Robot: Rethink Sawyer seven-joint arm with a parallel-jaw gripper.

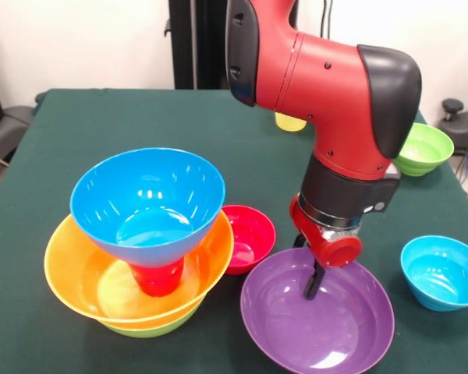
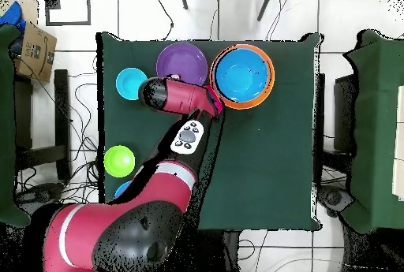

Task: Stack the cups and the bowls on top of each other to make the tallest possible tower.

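The gripper [image 1: 313, 287] straddles the far rim of the purple bowl [image 1: 296, 335], largely hidden behind the red wrist; two dark fingers show, spread apart. Left of it stands the tower [image 1: 140, 265]: lime bowl mostly covered by the orange bowl [image 1: 70, 273], red cup [image 1: 157, 279] inside, a blue bowl [image 1: 144, 199] on top. The small red bowl [image 1: 253, 234] sits partly behind it

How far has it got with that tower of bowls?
Partly built: the tower has a lime-green bowl, an orange bowl, an upturned red cup and a blue bowl on top. The gripper straddles the far rim of the purple bowl. That one, the small red bowl, another blue bowl and a green bowl remain loose.
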